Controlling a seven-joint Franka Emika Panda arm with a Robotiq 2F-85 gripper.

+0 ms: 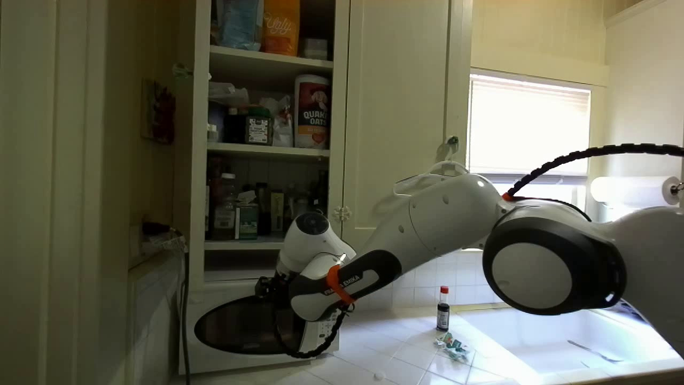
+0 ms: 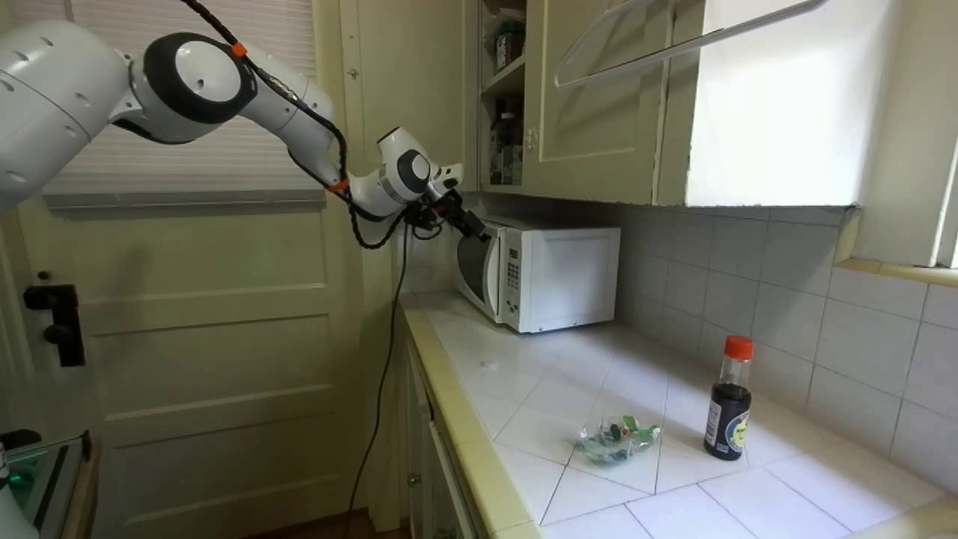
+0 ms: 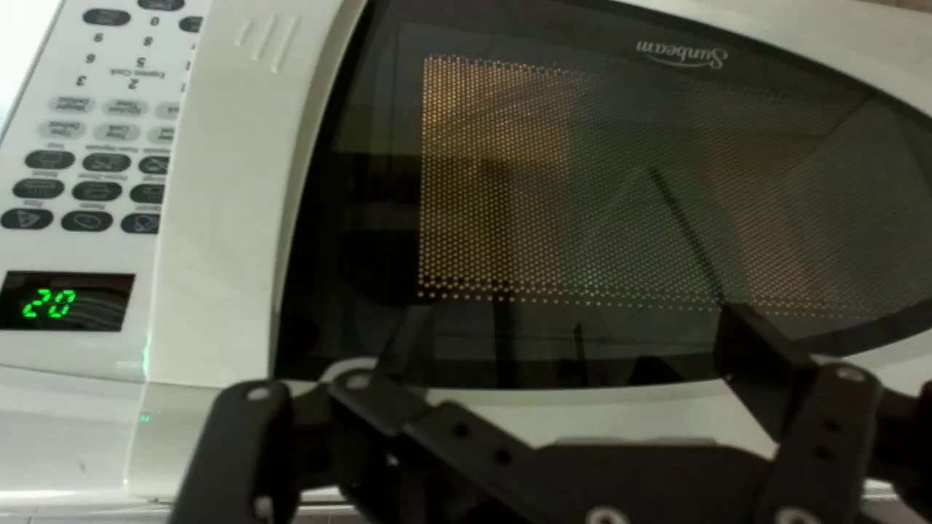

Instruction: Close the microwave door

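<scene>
Spread wide and gripping nothing, the hand (image 3: 574,316) slants down toward the microwave door (image 3: 582,189), just ahead and below, whose long axis lies crosswise to a likely push.

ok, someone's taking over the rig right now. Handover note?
Gripper: open, holding nothing, by the upper part of the microwave door; can't tell if it touches.
Microwave: on the counter.
Done: door looks nearly closed.
Left: its edge seems to stand slightly proud of the button panel, so probably one last push, then check it sits flush.
</scene>
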